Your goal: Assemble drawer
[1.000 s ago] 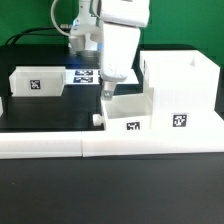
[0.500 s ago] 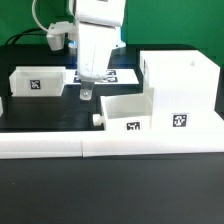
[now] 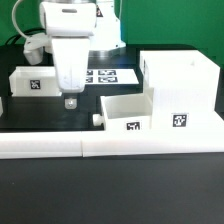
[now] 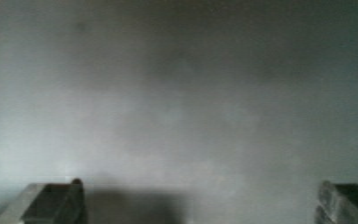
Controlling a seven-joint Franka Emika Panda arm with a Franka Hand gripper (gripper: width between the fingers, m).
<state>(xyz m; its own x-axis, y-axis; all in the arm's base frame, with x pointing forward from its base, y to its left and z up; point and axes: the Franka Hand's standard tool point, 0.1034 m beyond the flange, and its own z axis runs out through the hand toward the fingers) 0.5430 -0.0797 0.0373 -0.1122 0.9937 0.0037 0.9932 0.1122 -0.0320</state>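
Surface: black table (image 3: 35, 118). A long low white L-shaped bar (image 3: 110, 148) runs across it in the exterior view.
Room: a green backdrop shows at 12 o'clock behind the arm, and a thin cable arcs across it.
Marker board (image 3: 107, 74): lies flat on the table just past centre toward 12 o'clock. The arm partly covers it.
Drawer casing (image 3: 178, 95): tall white box at 3 o'clock, standing against the bar. A square tag (image 3: 180, 121) sits low on its near face. The open side faces up, and only white inner walls show.
Centre tray (image 3: 115, 126): low open-topped white box at 5 o'clock. It touches the casing's 9 o'clock wall and sits just behind the bar. A small knob (image 3: 97, 120) projects from its 9 o'clock end. The near wall carries a tag, and the inside shows white walls and floor.
Left tray (image 3: 52, 84): at 9 o'clock, well apart from the centre tray, with a tag on its near face. Its contents cannot be seen from this angle.
Arm (image 3: 72, 45): white, pointing straight down, slightly toward 10 o'clock from centre.
Gripper (image 3: 70, 101) (image 4: 201, 205): over bare table between the two trays, nearer the left one. Whether it touches the surface cannot be told.
Jaws: apart. In the wrist view the two fingertips (image 4: 51, 200) stand at opposite edges, with only blurred grey surface between them.
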